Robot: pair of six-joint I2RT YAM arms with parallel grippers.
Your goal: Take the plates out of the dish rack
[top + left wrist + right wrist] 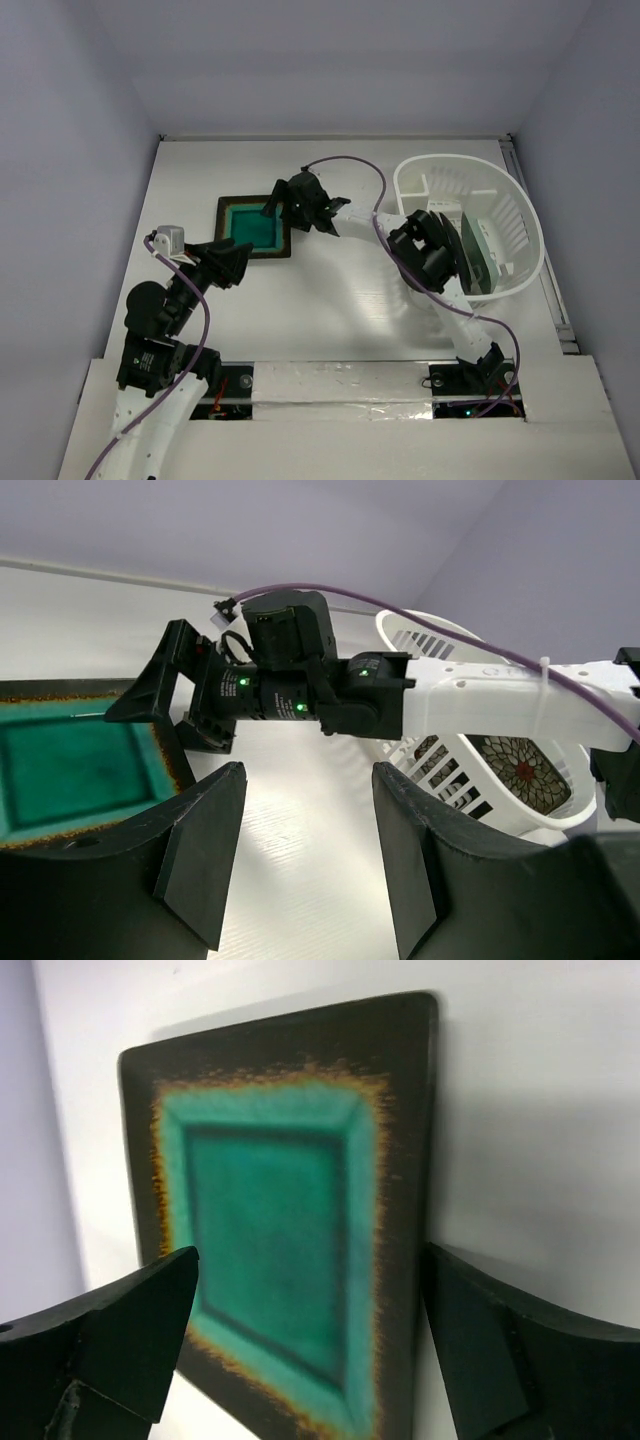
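Hovering at the far right corner of the teal-centred plate (253,228), the right pincer (283,208) stands with its jaws spread wide and nothing held between them. I'd judge this plate already unloaded, since it lies flat on the bench (330,300), well apart from the dish rack (470,178). The left pincer (228,262) sits just beside the plate's near corner, equally agape and empty, perhaps parked clear of its partner's reach. More plates (488,248) stand on edge inside the rack, among them a flower-patterned plate (525,770), so to my eye the job is only partly done. The bench is plain white with a soft sheen, boxed in by pale lilac-grey walls (70,150).
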